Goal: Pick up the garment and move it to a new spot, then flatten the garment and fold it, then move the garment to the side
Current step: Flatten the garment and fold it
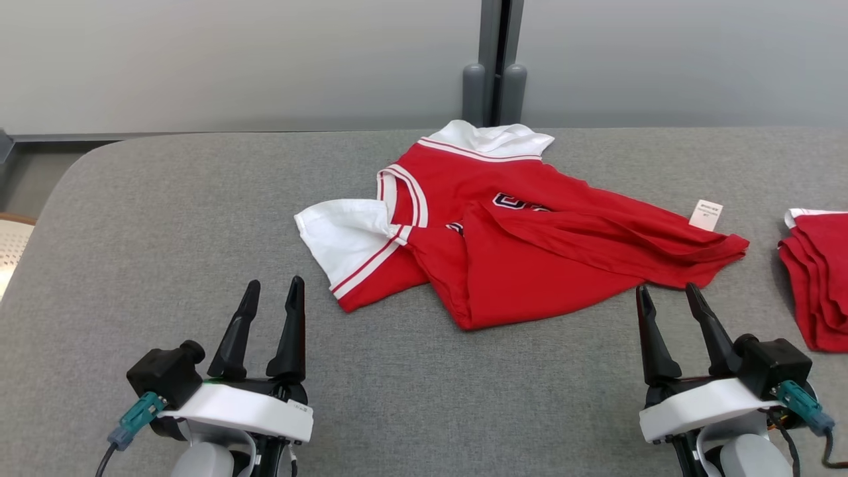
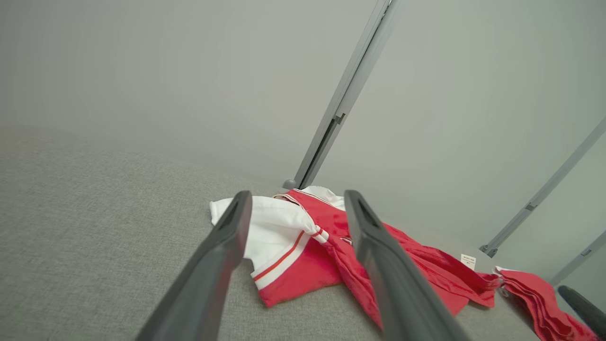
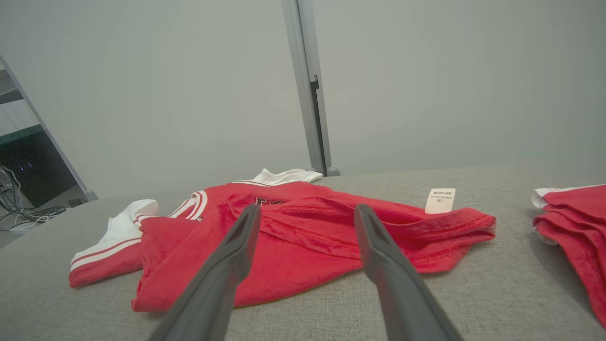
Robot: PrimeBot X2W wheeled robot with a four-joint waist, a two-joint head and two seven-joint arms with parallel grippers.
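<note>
At lower left, the dark-fingered left tool (image 1: 273, 282) is released, empty. Centred on the grey fabric worktop (image 1: 132, 218), a crumpled red jersey with white sleeves (image 1: 530, 265) is judged light and limp, best pinched at sleeve or hem. Its navy chest lettering is folded over, unreadable; print on the white tag (image 1: 705, 214) is too small. The right tool (image 1: 666, 287) is released too.

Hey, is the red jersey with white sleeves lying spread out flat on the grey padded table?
No, the red jersey with white sleeves lies crumpled, its lower part folded over the chest lettering.
</note>
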